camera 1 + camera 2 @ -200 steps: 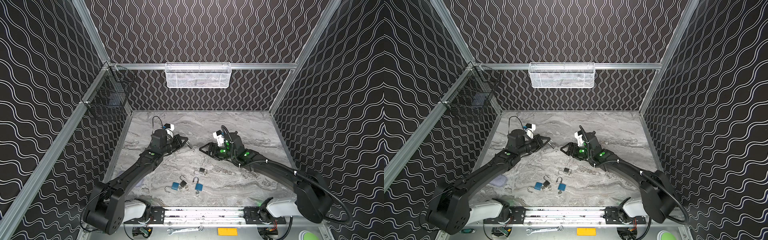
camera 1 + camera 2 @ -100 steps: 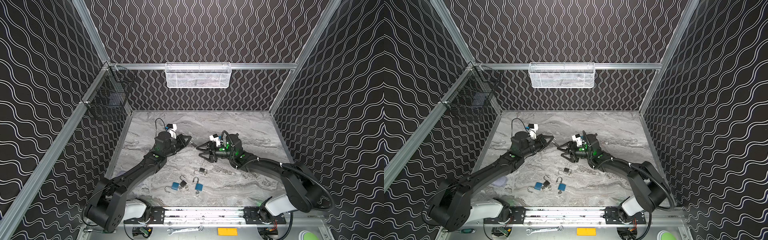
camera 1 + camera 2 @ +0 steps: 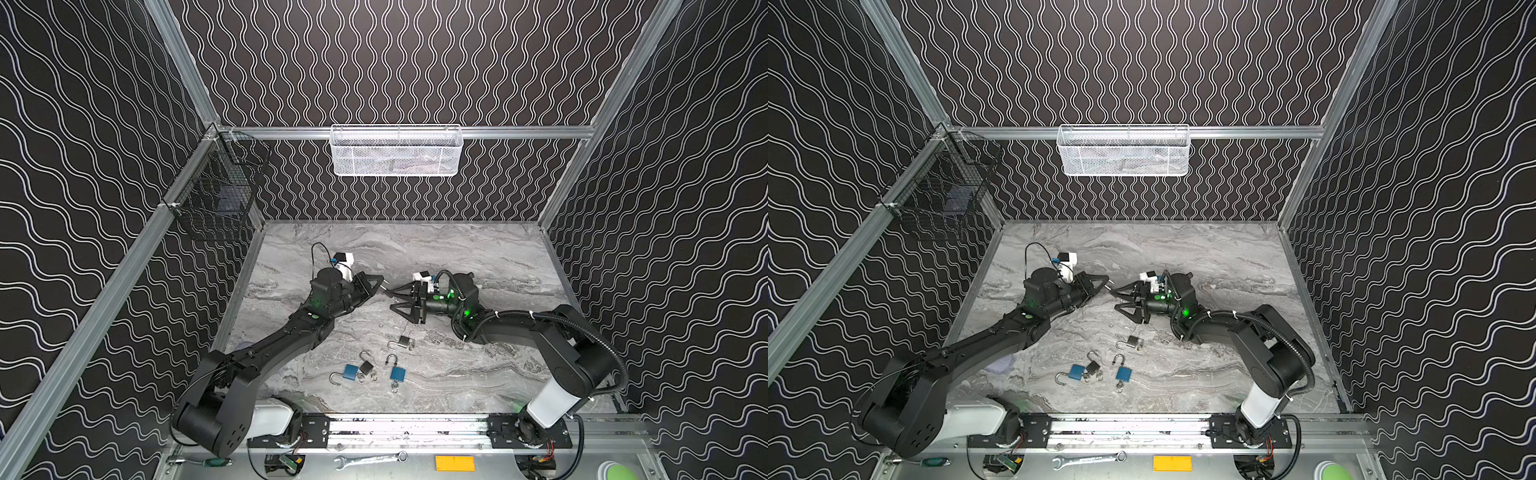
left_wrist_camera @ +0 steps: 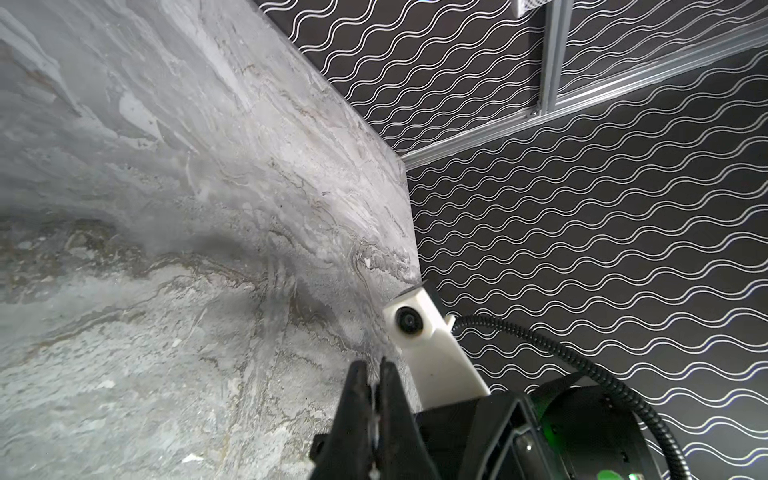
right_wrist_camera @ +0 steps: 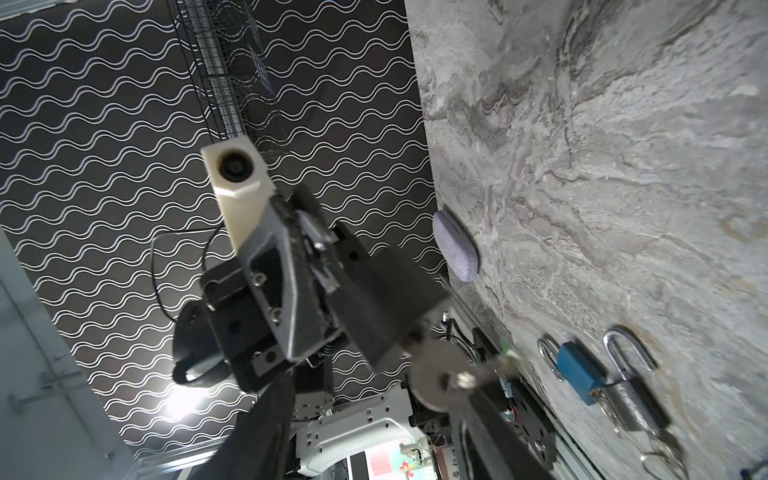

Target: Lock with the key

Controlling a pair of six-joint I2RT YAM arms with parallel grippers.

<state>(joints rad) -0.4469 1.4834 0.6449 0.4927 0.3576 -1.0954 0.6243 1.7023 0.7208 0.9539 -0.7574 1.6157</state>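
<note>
In both top views the left arm reaches long and low from the front rail toward the middle. The left pincer is closed on the key, which juts from its tip. The right arm bends sharply at the elbow. The right pincer faces the left one with jaws apart, just beside the key. Four padlocks, shackles open, lie on the grey marbled surface nearer the front. Black wave-patterned walls enclose it, and a white mesh basket hangs on the back rail.

The left wrist view shows that pincer's fingers pressed together on a silver sliver.

In the right wrist view the round-headed key hangs blurred at the left pincer's tip, with two padlocks beyond.
</note>
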